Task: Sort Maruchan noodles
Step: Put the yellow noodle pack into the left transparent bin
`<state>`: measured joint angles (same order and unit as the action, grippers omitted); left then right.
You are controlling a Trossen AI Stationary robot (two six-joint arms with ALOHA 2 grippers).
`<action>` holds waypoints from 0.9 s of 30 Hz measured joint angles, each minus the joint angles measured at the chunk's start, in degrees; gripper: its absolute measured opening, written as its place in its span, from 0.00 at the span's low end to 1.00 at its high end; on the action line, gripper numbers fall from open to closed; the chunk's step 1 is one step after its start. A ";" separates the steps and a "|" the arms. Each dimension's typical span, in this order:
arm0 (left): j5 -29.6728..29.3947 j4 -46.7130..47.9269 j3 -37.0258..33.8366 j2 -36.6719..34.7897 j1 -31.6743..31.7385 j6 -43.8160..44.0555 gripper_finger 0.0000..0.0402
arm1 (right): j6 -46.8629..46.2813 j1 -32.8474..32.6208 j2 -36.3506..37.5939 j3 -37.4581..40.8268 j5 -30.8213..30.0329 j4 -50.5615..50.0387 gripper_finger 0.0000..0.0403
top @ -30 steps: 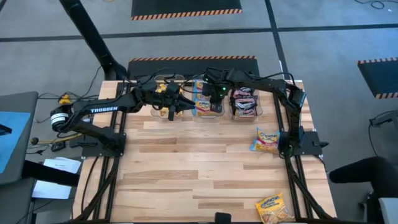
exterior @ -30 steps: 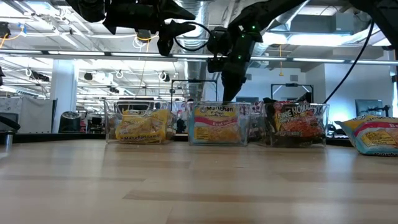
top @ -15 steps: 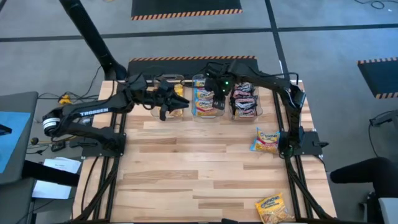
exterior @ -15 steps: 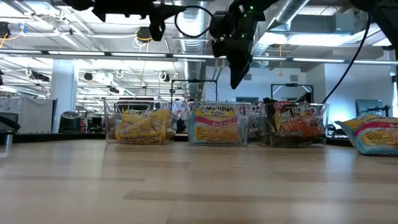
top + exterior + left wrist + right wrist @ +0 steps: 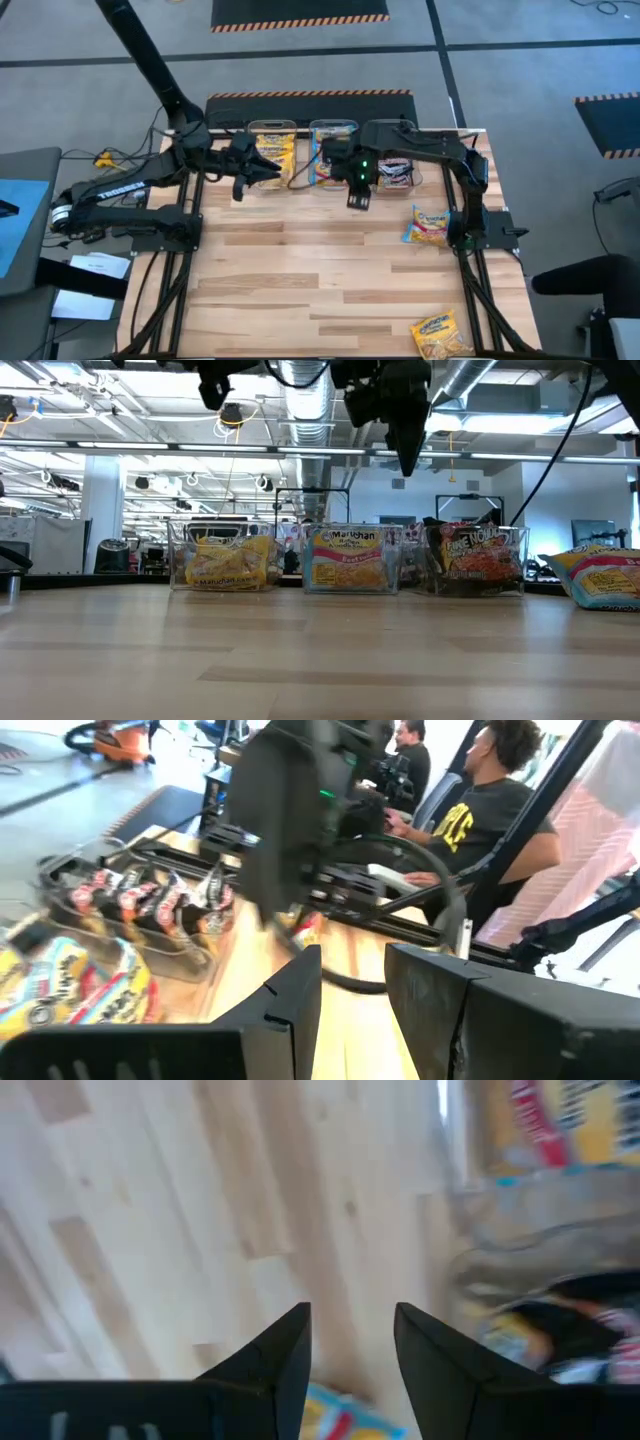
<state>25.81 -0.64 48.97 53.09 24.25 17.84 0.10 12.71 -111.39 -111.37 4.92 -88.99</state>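
Three clear bins stand along the table's far edge. The left bin (image 5: 272, 150) holds yellow-orange Maruchan noodle packets, the middle bin (image 5: 330, 152) light blue and pink ones, and the right bin (image 5: 396, 168) dark ones. A blue packet (image 5: 428, 225) lies flat near the right edge. A yellow packet (image 5: 440, 335) lies flat at the near right corner. My right gripper (image 5: 358, 198) hangs open, pointing down, high over the bare wood just in front of the middle bin. My left gripper (image 5: 262, 172) is open and level, high up beside the left bin's left front, with nothing between its fingers (image 5: 300, 990).
Bare wood fills the table's middle and near left (image 5: 290, 270). In the low view the bins (image 5: 352, 560) stand in a row with my right gripper (image 5: 408, 458) well above them. People sit beyond the table's right side in the left wrist view (image 5: 490, 810).
My right gripper has risen away from the middle bin, moved toward the table's near edge and tipped to point straight down. My left gripper has drawn back from the left bin toward the table's left edge and risen. No packet has moved.
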 joint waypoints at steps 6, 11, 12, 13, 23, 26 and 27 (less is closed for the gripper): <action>0.00 6.24 0.00 -3.89 0.00 -0.94 0.25 | -10.39 -7.88 0.00 0.00 0.25 -1.00 0.42; 0.48 12.97 0.00 -6.43 0.00 -2.56 0.25 | -16.39 -15.57 0.13 0.00 0.30 -1.03 0.42; 0.48 13.97 0.00 -6.81 0.00 -3.31 0.25 | -17.90 -16.93 0.13 0.00 0.29 -1.05 0.42; 0.50 14.79 0.00 -7.09 0.00 -3.88 0.25 | -19.92 -18.36 0.13 0.00 0.29 -1.05 0.42; 0.96 18.04 0.00 -7.90 -0.04 -5.20 0.25 | -37.85 -30.34 0.66 0.09 0.08 -1.02 0.41; 0.96 18.70 0.00 -7.88 -0.04 -5.22 0.25 | -41.60 -33.23 2.06 0.09 -1.87 -1.12 0.41; 0.96 19.03 0.00 -7.88 -0.04 -5.34 0.25 | -42.79 -34.06 2.74 0.09 -3.35 -1.08 0.41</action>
<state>26.76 18.39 48.97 45.21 24.21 12.50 -42.69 -21.35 -108.65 -111.28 1.58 -90.07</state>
